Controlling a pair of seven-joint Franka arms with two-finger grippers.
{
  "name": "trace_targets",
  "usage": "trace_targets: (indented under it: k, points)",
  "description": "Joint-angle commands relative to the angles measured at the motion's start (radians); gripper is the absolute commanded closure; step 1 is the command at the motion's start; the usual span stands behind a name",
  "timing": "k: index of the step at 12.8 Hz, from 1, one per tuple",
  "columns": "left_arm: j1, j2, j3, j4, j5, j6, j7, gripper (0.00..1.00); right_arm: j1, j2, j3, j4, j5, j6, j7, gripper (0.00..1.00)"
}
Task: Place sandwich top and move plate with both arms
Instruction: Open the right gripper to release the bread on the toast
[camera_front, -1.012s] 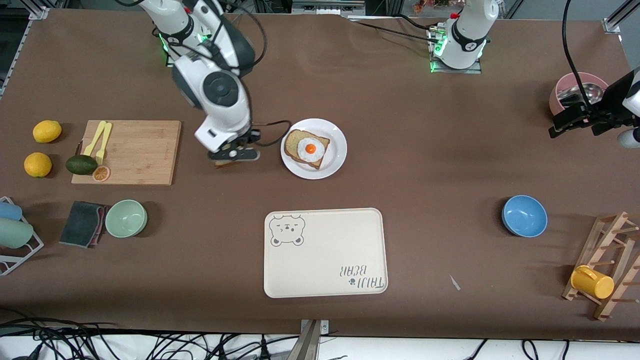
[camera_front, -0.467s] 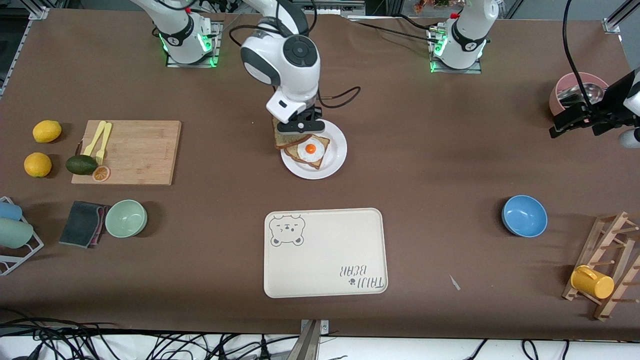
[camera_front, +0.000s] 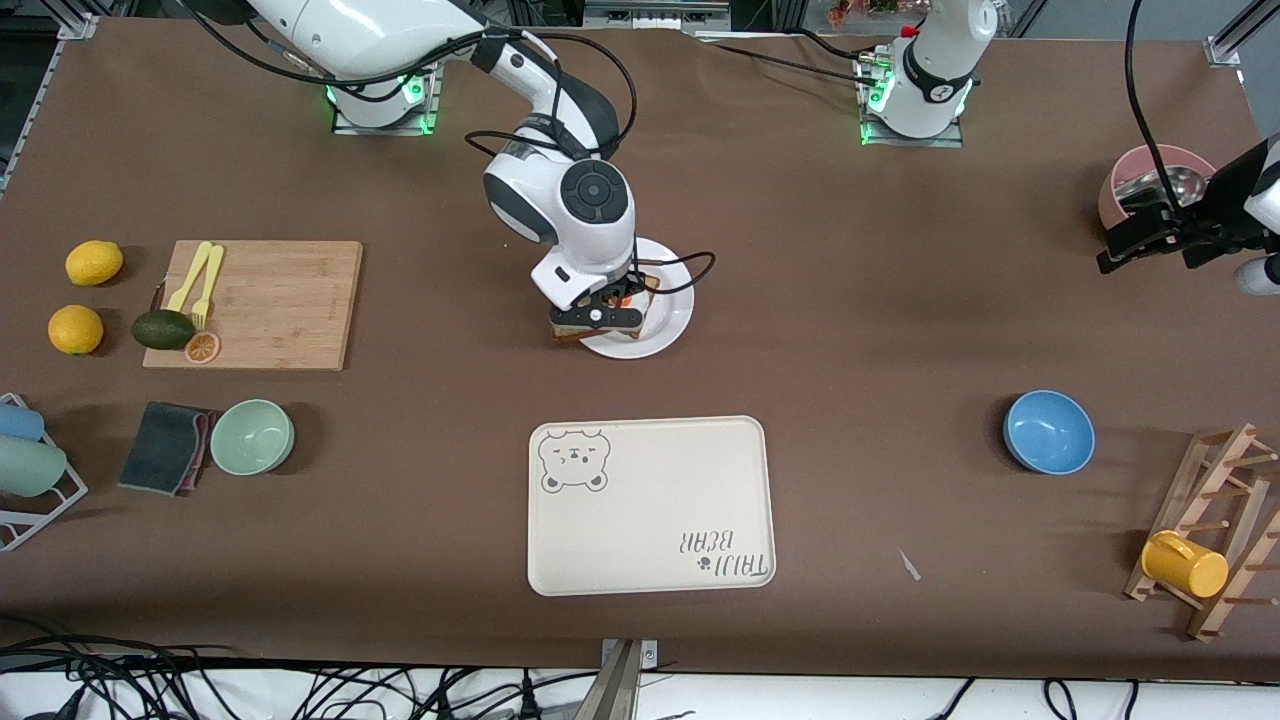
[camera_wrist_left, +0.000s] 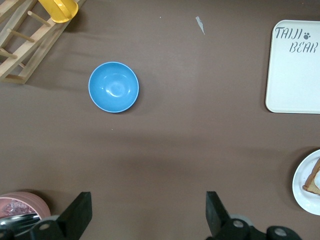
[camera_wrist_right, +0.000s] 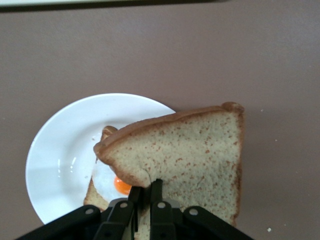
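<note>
My right gripper (camera_front: 597, 316) is shut on the sandwich top (camera_front: 566, 328), a speckled tan slice. It holds the slice low over the white plate (camera_front: 681, 310). In the right wrist view the gripper (camera_wrist_right: 148, 192) pinches the slice (camera_wrist_right: 195, 150) at its edge. The slice partly covers the egg slice (camera_wrist_right: 120, 186) on the plate (camera_wrist_right: 55, 150) and overhangs the plate's rim toward the right arm's end. My left gripper (camera_front: 1125, 248) waits open and empty above the table beside the pink bowl (camera_front: 1160, 180). Its fingers stand wide apart in the left wrist view (camera_wrist_left: 148, 205).
The cream bear tray (camera_front: 650, 505) lies nearer the front camera than the plate. A blue bowl (camera_front: 1048, 431) and a wooden rack with a yellow cup (camera_front: 1184, 563) sit toward the left arm's end. A cutting board (camera_front: 270, 300), lemons, an avocado and a green bowl (camera_front: 252, 436) sit toward the right arm's end.
My right gripper carried the bread slice from beside the cutting board to the plate and now holds it lower over the egg slice. The left arm has not moved.
</note>
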Motion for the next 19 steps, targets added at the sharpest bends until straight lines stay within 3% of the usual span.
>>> trace_targets:
  k: [1, 5, 8, 9, 11, 14, 19]
  points:
    - [0.003, 0.005, 0.003, 0.024, -0.026, -0.023, 0.011, 0.0, 0.055, 0.054, 0.005, 0.071, -0.009, -0.01, 0.086, 1.0]
    - [0.002, 0.004, 0.001, 0.024, -0.027, -0.023, 0.011, 0.0, 0.144, 0.082, -0.061, 0.124, -0.011, -0.014, 0.123, 1.0]
    - [0.002, 0.005, 0.003, 0.028, -0.027, -0.023, 0.01, 0.0, 0.158, 0.085, -0.064, 0.124, -0.011, -0.024, 0.149, 1.0]
    - [0.0, 0.004, 0.001, 0.028, -0.026, -0.023, 0.01, 0.0, 0.159, 0.085, -0.064, 0.124, -0.015, -0.024, 0.153, 0.73]
    - [0.0, 0.004, 0.001, 0.028, -0.026, -0.024, 0.008, 0.0, 0.175, 0.085, -0.067, 0.124, -0.018, -0.024, 0.194, 0.03]
    - [-0.001, 0.002, 0.0, 0.03, -0.026, -0.03, 0.008, 0.0, 0.159, 0.068, -0.084, 0.127, -0.032, -0.027, 0.188, 0.0]
    - [0.0, 0.004, 0.001, 0.03, -0.026, -0.034, 0.008, 0.0, 0.014, -0.057, -0.101, 0.116, -0.028, -0.059, 0.084, 0.0]
